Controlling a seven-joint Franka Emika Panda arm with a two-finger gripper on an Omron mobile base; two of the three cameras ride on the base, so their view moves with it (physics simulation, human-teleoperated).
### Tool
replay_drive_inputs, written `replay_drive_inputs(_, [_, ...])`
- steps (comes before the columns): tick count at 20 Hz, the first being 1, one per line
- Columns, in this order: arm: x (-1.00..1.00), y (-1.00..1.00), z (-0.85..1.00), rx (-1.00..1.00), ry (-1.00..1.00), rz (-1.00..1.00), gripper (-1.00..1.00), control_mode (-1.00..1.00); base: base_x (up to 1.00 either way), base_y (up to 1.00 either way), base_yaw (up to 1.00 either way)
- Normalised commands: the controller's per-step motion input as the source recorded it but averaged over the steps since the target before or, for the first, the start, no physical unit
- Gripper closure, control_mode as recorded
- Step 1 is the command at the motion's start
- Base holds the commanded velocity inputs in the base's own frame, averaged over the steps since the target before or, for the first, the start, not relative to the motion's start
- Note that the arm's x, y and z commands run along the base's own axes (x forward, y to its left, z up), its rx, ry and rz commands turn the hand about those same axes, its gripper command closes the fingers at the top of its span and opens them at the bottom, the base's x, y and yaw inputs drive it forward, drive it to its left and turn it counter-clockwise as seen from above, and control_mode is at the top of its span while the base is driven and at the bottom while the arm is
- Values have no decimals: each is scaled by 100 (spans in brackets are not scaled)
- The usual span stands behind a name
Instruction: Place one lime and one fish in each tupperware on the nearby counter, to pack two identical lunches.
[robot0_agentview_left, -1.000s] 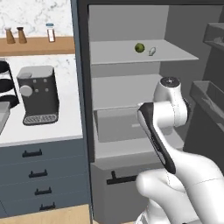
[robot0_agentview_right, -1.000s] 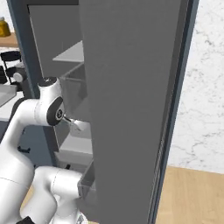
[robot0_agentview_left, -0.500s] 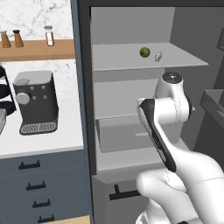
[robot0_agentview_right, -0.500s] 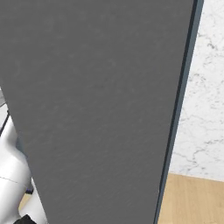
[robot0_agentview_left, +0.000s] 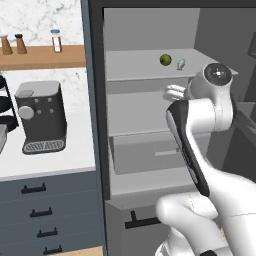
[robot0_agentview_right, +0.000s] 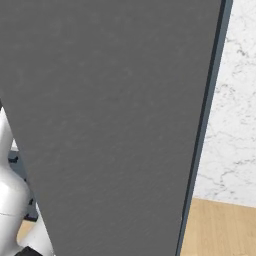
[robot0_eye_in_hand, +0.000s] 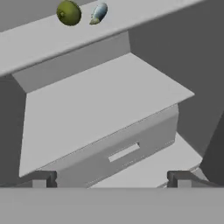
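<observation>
One lime, small and yellowish-green, sits on the upper shelf of the open fridge, with a small pale fish just to its right. The hand view has the lime and the fish at the top, far above my gripper. The gripper is open and holds nothing; it points at the middle shelf and the drawer below. My white hand hangs in front of the shelves, below the lime. The edge of a grey tupperware is in view on the counter at the far left.
A grey fridge drawer sits under the middle shelf. The open fridge door stands close on the right. Left of the fridge, a dark coffee machine stands on the white counter, with spice shakers on a wooden shelf above.
The base views have shifted a little, and the fridge door now covers the right base view. My arm has risen and swung slightly right toward the shelves. The jaws stayed open.
</observation>
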Motion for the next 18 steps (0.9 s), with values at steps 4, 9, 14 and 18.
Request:
replay_drive_inputs(4, [17,-12,100,-4,-28,4,-100,-100,0,0,0])
replay_drive_inputs(9, [19,0,100,-7,0,0,-100,-100,0,0,0])
replay_drive_inputs(14, [0,0,56,-7,7,3,-100,-100,0,0,0])
replay_drive_inputs(18, [90,-13,-26,0,20,0,-100,-100,0,0,0])
